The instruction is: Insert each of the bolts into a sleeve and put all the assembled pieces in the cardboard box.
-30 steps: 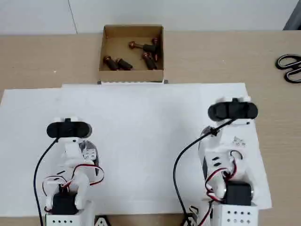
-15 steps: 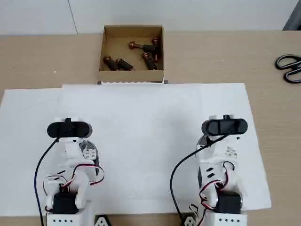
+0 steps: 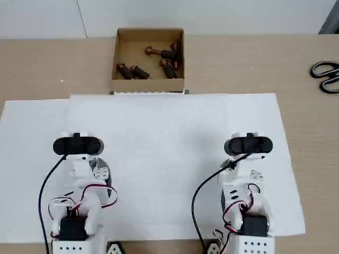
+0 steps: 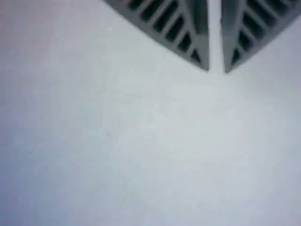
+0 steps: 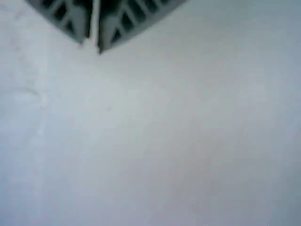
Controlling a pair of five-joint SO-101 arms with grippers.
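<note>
High view shows the cardboard box [image 3: 150, 85] well ahead of both pairs of fingers, with bolts [image 3: 132, 71] in dark sleeves lying inside it. Over white paper [image 3: 169, 132], the left fingers [image 4: 186, 28] are almost closed on nothing. The right fingers [image 5: 129, 19] are likewise nearly closed and empty.

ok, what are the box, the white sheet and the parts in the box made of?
Open brown cardboard box: matte tan card, raw walls. Large white sheet: likely paper, flat, matte. Coppery bolts in dark sleeves: bolts look metal, slightly shiny; sleeves dull black, plastic or rubber, unclear.
</note>
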